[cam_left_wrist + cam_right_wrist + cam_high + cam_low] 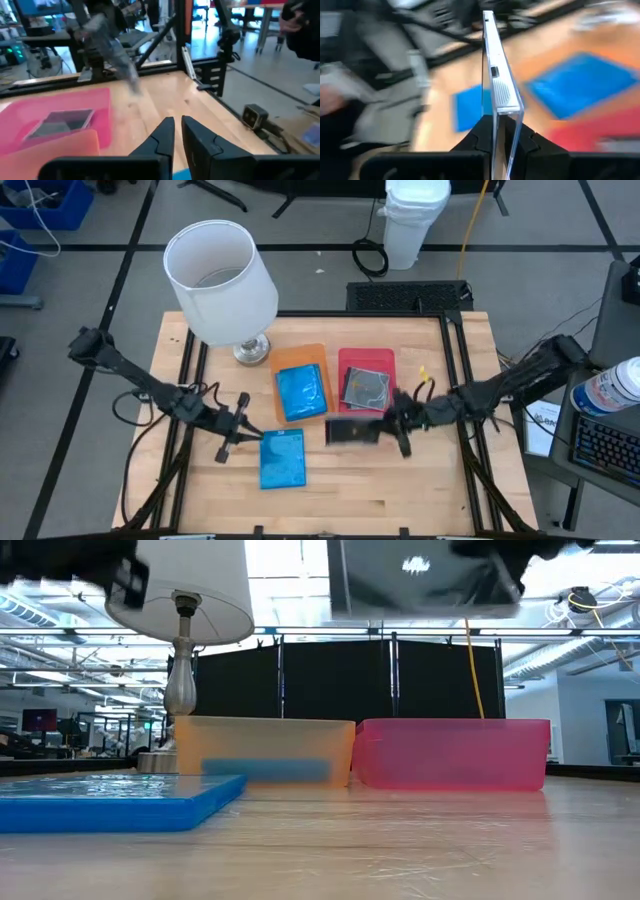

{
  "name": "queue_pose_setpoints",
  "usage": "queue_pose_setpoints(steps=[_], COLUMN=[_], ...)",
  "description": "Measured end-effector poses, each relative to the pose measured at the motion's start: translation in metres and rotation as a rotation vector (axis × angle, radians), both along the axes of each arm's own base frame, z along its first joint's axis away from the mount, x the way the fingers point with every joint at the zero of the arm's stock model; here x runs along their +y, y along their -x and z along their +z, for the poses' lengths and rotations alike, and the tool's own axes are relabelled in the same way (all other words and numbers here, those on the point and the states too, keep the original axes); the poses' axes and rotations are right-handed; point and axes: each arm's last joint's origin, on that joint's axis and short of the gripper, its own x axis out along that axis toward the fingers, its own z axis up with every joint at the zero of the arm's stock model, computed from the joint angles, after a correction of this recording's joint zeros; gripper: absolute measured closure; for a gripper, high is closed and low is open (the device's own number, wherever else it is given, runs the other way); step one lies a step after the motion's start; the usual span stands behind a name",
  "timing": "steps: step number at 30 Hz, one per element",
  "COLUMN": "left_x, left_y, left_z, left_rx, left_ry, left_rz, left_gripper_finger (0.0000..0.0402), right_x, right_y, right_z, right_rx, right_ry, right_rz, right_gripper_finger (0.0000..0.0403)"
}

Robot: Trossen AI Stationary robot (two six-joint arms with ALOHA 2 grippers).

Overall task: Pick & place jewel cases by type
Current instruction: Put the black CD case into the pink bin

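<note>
1. Fingers of the right gripper (pixel 496 131) pinch a dark clear case (pixel 352 431), lifted over the table (pixel 420 490) beside the red tray (pixel 352 358).
2. Left gripper (pixel 177 131) fingers sit nearly together, empty, beside a blue case (pixel 282 459) on the table.
3. Orange tray (pixel 308 355) holds one blue case (pixel 302 393); the red tray holds one dark case (pixel 367 388).

Held case (pixel 415 580): in my low view its top was cut off by the frame edge, and the gripper holding it was mostly out of frame.
Right wrist background: I saw smeared blue, orange and red patches (pixel 580 82).
Orange tray (pixel 75 145): all of it showed in my high view.
Left gripper (pixel 178 137): fingers nearly together, empty.
</note>
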Motion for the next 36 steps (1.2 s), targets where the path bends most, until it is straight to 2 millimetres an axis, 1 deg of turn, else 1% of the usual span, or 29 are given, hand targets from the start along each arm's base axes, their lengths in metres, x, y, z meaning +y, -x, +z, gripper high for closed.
queue_pose_setpoints(steps=[2, 4, 7, 9, 12, 15, 19, 23, 26, 29, 32, 36], left_x=[0.002, 0.004, 0.006, 0.007, 0.007, 0.007, 0.006, 0.006, 0.005, 0.005, 0.004, 0.004], left_y=[0.005, 0.009, 0.013, 0.014, 0.014, 0.014, 0.014, 0.014, 0.015, 0.015, 0.015, 0.015], left_z=[-0.012, -0.017, -0.025, -0.026, -0.026, -0.026, -0.026, -0.024, -0.023, -0.023, -0.023, -0.023], left_rx=[-0.032, -0.080, -0.105, -0.116, -0.113, -0.108, -0.110, -0.120, -0.131, -0.133, -0.134, -0.137], left_ry=[0.008, 0.005, -0.009, -0.013, -0.011, 0.007, 0.003, 0.011, 0.019, 0.008, 0.006, 0.007], left_rz=[-0.002, -0.009, -0.004, -0.005, -0.007, -0.007, -0.012, -0.011, -0.020, -0.027, -0.023, -0.023], left_gripper_finger=[0.0354, 0.0354, 0.0354, 0.0358, 0.0365, 0.0371, 0.0377, 0.0387, 0.0395, 0.0398, 0.0389, 0.0369], right_x=[-0.013, -0.025, -0.043, -0.057, -0.078, -0.098, -0.113, -0.123, -0.129, -0.135, -0.140, -0.146], right_y=[0.002, 0.001, 0.002, 0.003, 0.004, 0.008, 0.012, 0.011, 0.007, 0.002, -0.002, -0.001], right_z=[0.021, 0.043, 0.066, 0.073, 0.072, 0.062, 0.040, 0.015, -0.005, -0.025, -0.040, -0.055], right_rx=[0.065, 0.086, 0.118, 0.153, 0.218, 0.324, 0.443, 0.480, 0.479, 0.469, 0.450, 0.494], right_ry=[0.038, 0.052, 0.040, -0.003, -0.112, -0.232, -0.323, -0.425, -0.485, -0.557, -0.607, -0.634], right_rz=[-0.088, -0.152, -0.225, -0.267, -0.344, -0.416, -0.487, -0.493, -0.501, -0.474, -0.462, -0.473], right_gripper_finger=[0.0388, 0.0388, 0.0388, 0.0388, 0.0388, 0.0388, 0.0388, 0.0388, 0.0388, 0.0388, 0.0388, 0.0387])
